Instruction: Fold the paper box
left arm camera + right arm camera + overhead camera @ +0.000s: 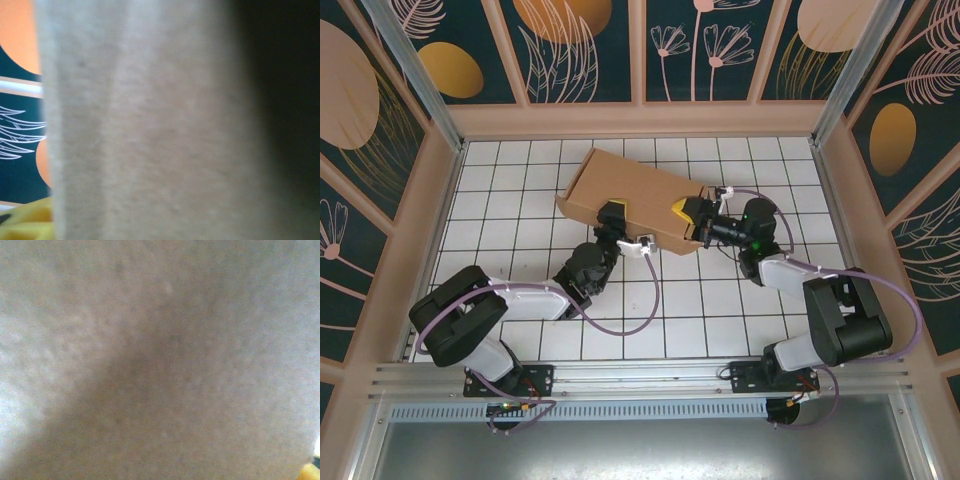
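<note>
Left pincer (pixel 611 214) sat against the near long side of the paper box (pixel 632 188), roughly at that side's middle, with a dark body and a touch of yellow showing over the cardboard edge in the top view. Whether its jaws were spread or pinching the wall I could not tell, since the box hid the gap. Right pincer (pixel 688 218) met the box's right-hand end, with a yellow finger (pixel 682 210) lying on the brown panel there. Its jaws were just as hard to read: pinching the end or merely touching it, I could not say. The box was up above the white gridded table (pixel 510 200), toward the back and about centred between the side walls. It was turned at a slant, so its left end pointed to the far left and its right end came nearer the arms, and it looked folded into a flat rectangular shape. From the left wrist, the paper box (pixel 150 125) stood blurred and very close to the lens, with a bit of yellow finger (pixel 22 222) at the lower left and the patterned wall panel (pixel 20 130) behind. From the right wrist, the paper box (pixel 160 360) was blurrier, with a scrap of yellow finger (pixel 312 473) in the lower right corner.
</note>
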